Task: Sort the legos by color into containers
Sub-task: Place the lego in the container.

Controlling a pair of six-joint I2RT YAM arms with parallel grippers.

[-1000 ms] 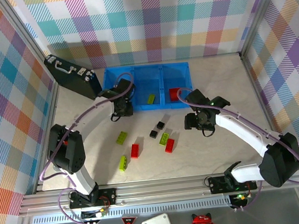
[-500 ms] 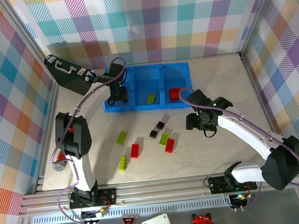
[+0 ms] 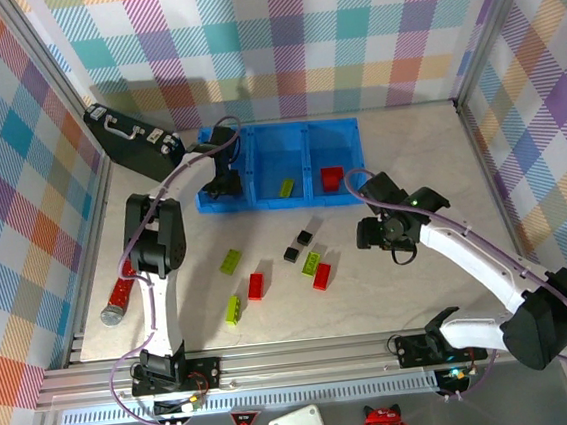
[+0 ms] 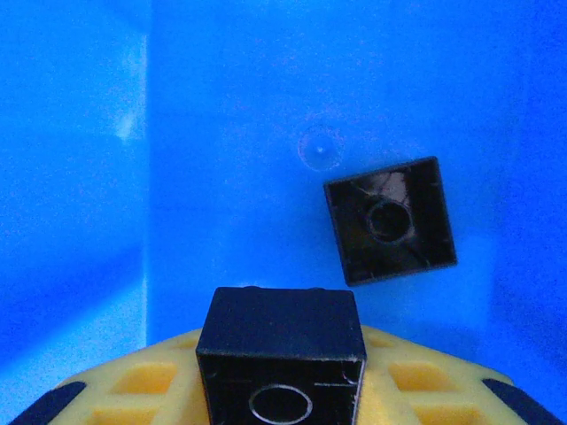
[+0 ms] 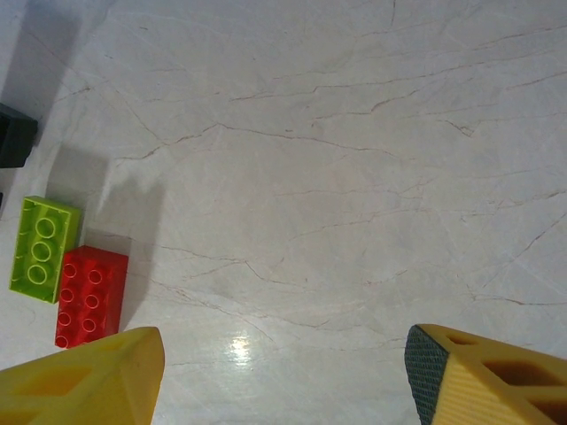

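Left gripper (image 3: 222, 183) is down inside the left bin (image 4: 80, 177) of the containers (image 3: 308, 203), fingers pinching a black brick (image 4: 282, 332). A second black brick (image 4: 390, 220) lies on the bin floor just ahead, apart from the held one. I read this as the drop step for black. The next move is only a release, low enough that the brick doesn't bounce, then a straight lift to miss the bin wall.

Right gripper (image 5: 283, 381) hangs over bare table (image 5: 337, 159), fingers (image 5: 89, 376) spread wide with nothing between them. A green brick (image 5: 40, 248) and a red brick (image 5: 89, 297) sit touching, off to one side of it. That's probably its next pick. Since they touch, the fingers need to land on one without dragging the other.

Sorted so far: one green lego (image 3: 287, 187) in the middle bin (image 3: 273, 158), two red legos (image 3: 331, 178) in the right bin (image 3: 342, 146), one black lego in the left bin. Loose legos (image 3: 231, 262) on the table: three green, two red, two black. My guess is about a third done.

Materials:
- **Bricks:** hard glossy plastic. Red and green are oblong with studded tops. The blacks are squarish, hollow side facing the camera, round tube inside.
- **Bins:** smooth bright blue plastic, floor looks slick.
- **Table:** pale stone-look, fine veins, slight glare.
- **Fingers:** yellow, cut-out pockets, dark textured pads (image 5: 421, 367).
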